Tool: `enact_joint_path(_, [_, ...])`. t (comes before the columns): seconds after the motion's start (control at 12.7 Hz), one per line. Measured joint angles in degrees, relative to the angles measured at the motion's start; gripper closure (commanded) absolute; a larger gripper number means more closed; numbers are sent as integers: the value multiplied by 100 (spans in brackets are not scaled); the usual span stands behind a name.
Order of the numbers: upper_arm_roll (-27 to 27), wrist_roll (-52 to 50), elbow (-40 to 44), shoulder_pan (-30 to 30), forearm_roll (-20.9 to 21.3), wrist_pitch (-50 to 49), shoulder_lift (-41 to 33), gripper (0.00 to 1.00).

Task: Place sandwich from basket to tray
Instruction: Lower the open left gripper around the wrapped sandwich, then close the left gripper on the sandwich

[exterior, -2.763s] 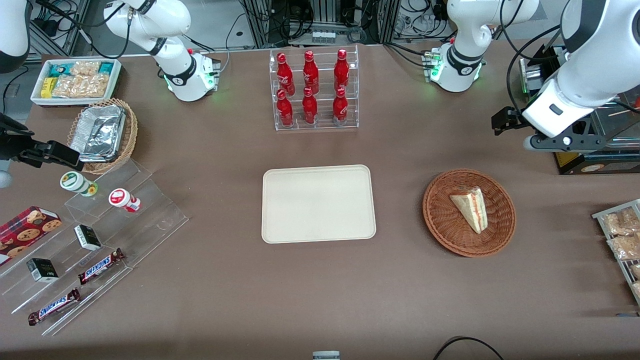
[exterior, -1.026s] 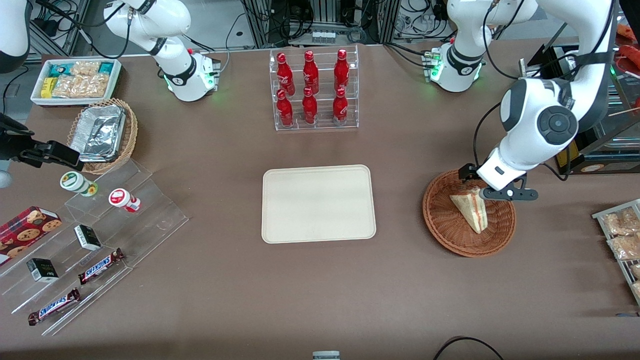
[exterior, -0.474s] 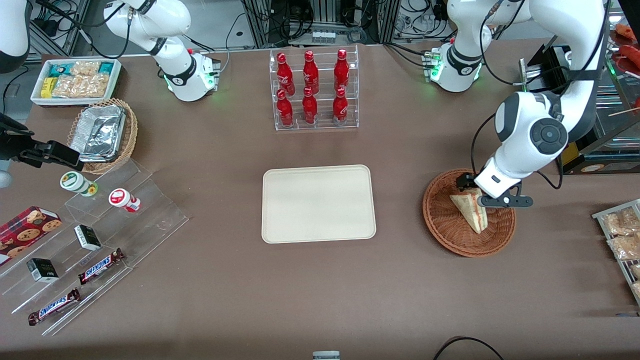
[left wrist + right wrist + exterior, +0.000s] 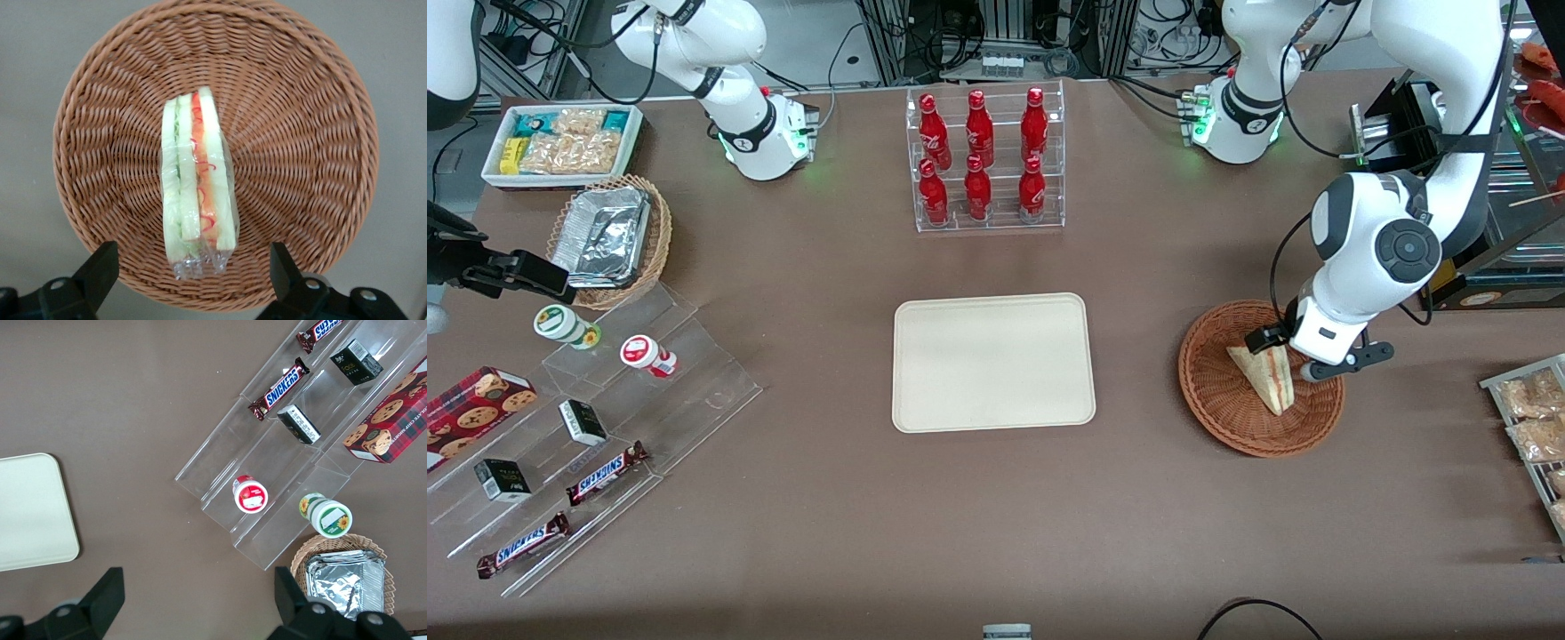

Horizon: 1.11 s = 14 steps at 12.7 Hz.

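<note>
The sandwich point(image 4: 1268, 377), a wrapped wedge with red and green filling, lies in the reddish-brown wicker basket point(image 4: 1211, 404). My left gripper point(image 4: 1309, 354) hangs well above the wedge, not yet inside the basket's rim. In the left wrist view the sandwich point(image 4: 197, 180) lies across the basket point(image 4: 300, 133), and the gripper point(image 4: 192, 273) is open, one dark finger on each side of the wrapped end without touching it. The cream tray point(image 4: 992, 362) sits bare at the table's middle, toward the parked arm from the basket.
A clear rack of red bottles point(image 4: 984, 160) stands farther from the front camera than the tray. Bagged snacks point(image 4: 1534, 418) lie at the working arm's end. Clear stepped shelves with candy bars point(image 4: 596, 418) and a tan basket of foil containers point(image 4: 609, 238) are at the parked arm's end.
The left arm swung in from the table's end and came down over the basket. In the last half second the gripper turned and sank closer to the sandwich. The sandwich has not moved.
</note>
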Motion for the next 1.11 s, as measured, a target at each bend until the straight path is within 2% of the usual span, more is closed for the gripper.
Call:
enact_joint_path(0.24, [-19, -953, -2, -6, -3, 330, 135, 0])
enact_joint_path(1.03, [-19, -1047, -18, -7, -3, 475, 557, 0])
enact_joint_path(1.11, [-19, -1047, -18, -7, -3, 491, 623, 19])
